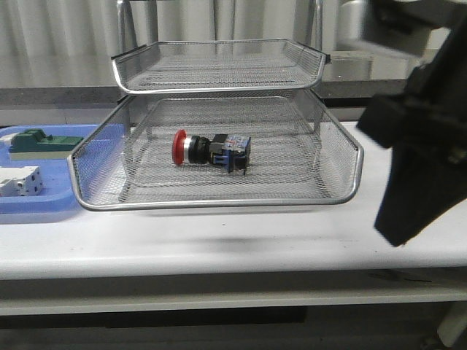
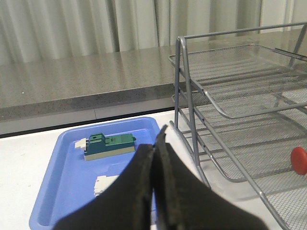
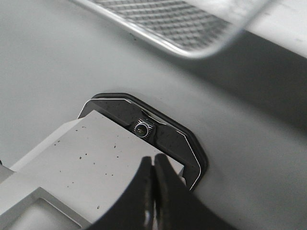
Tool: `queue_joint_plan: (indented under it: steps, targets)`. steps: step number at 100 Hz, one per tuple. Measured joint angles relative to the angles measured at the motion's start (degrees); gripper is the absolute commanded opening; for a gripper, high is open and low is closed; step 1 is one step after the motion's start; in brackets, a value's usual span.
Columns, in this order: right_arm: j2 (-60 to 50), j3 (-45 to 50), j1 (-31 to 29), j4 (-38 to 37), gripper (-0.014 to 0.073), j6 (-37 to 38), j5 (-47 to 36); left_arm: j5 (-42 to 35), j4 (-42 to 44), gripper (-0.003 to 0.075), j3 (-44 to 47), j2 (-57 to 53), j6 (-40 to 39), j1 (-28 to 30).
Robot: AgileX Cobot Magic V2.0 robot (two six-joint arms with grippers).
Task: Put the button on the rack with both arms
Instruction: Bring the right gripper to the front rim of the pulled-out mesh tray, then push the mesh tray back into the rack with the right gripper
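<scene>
The button (image 1: 210,151) lies on its side in the lower tier of the rack (image 1: 219,200), about the middle of that mesh tray. Its red mushroom cap faces the counter's left edge, then comes a black and silver collar, then a bluish block at the rear. From my left wrist only the red cap (image 2: 299,160) shows through the wire. My left fingers (image 2: 156,191) are pressed together with nothing between them, above the blue tray (image 2: 62,191) that sits at the counter's left end and carries a green block (image 2: 109,145) and a white block (image 1: 18,181). My right fingers (image 3: 153,196) are likewise closed on nothing, over a grey device with a small lens (image 3: 142,129); the right arm (image 1: 423,146) stands off the rack's right side.
</scene>
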Motion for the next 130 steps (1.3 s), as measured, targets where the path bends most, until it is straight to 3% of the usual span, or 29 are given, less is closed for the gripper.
queue_joint_plan:
  steps: [38,80,130]
  targets:
    - [11.4,-4.1,11.3,-4.6,-0.0057,-0.2,-9.1,0.0,0.0,-0.002,0.0,0.0,0.0,0.0]
    - [18.1,-10.7,11.9,-11.7,-0.0057,-0.2,-11.6,0.0,0.0,-0.002,0.0,0.0,0.0,0.0]
    - [26.0,-19.8,8.8,-12.8,-0.0057,-0.4,-13.7,0.0,0.0,-0.002,0.0,0.0,0.0,0.0]
